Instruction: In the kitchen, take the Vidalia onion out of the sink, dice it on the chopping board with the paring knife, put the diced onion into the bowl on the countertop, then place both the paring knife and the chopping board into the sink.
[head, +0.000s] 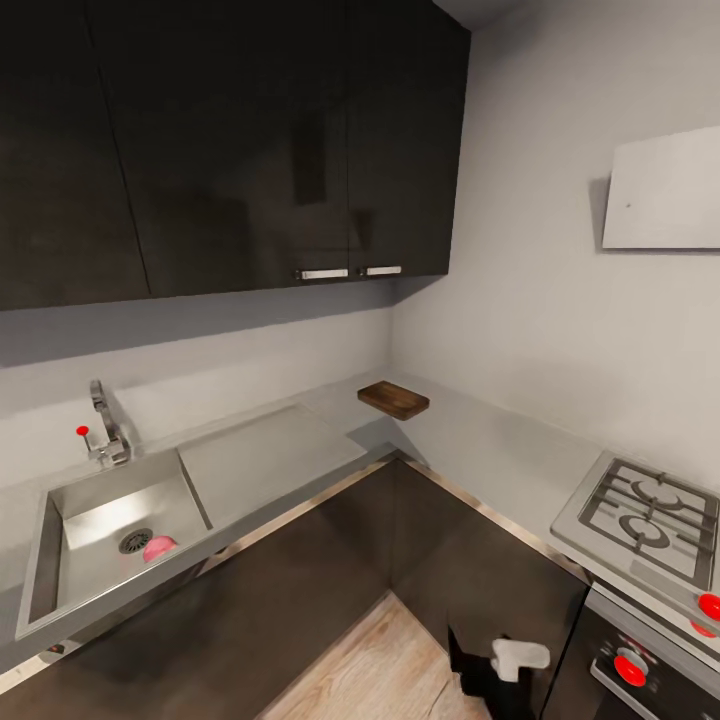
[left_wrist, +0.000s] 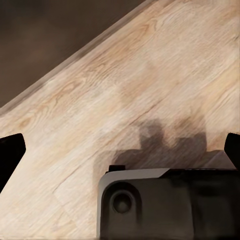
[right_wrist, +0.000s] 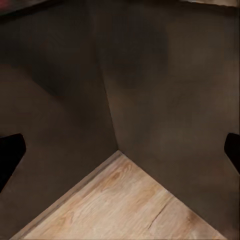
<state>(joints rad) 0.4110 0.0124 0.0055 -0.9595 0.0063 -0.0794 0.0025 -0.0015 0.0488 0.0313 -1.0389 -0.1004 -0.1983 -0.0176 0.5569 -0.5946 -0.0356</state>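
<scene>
Sink (head: 60, 560) is seen at left w/ a pinkish rounded onion (head: 159, 547) beside the drain. Chopping board (head: 394, 399) is laid on the grey countertop (head: 480, 440) in the corner, well apart from the sink. Dark cabinets (head: 230, 140) are hung above; a hob (head: 645, 515) is set at right. Left gripper (left_wrist: 120, 150) and right gripper (right_wrist: 120, 150) are both spread wide, nothing grasped, over wood floor (left_wrist: 150, 75).

The sink (head: 60, 560) is a grey box shape at the near left of the tabletop (head: 480, 440). A small pink round thing (head: 158, 547) lies by its drain. The brown chopping board (head: 394, 399) lies flat in the far corner.
</scene>
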